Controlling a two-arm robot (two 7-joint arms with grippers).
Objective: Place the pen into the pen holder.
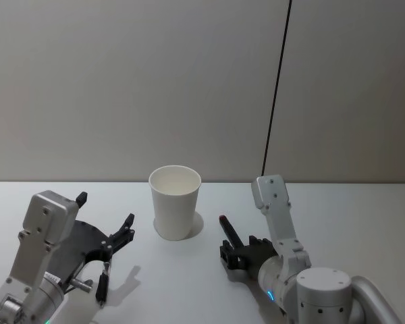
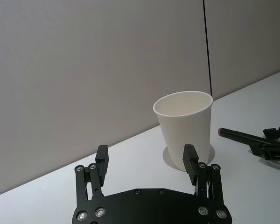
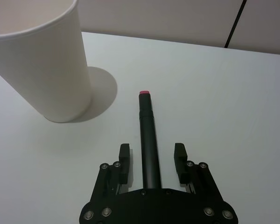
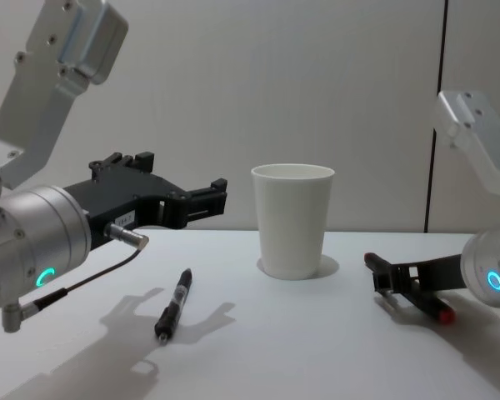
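Upright white paper-cup pen holder (image 1: 175, 202); black red-tipped pen (image 3: 148, 135) to its right, between right pincer's (image 3: 152, 156) spread fingers.

Bright, even light — the pen holder (image 3: 46, 70) casts a soft shadow — sharp focus.

left arm (image 4: 62, 50): chunky silver-grey blocks, tiny dark screws
right arm (image 1: 275, 202): same silver casing
wrists (image 4: 33, 242): round metal barrels, teal ring light (image 4: 43, 277) on each
left gripper (image 2: 145, 156): flat black plate, shiny screws, stubby black fingers (image 2: 101, 156)
right gripper (image 3: 152, 151): pretty much identical
cable (image 4: 100, 270): thin, dark, silver plug
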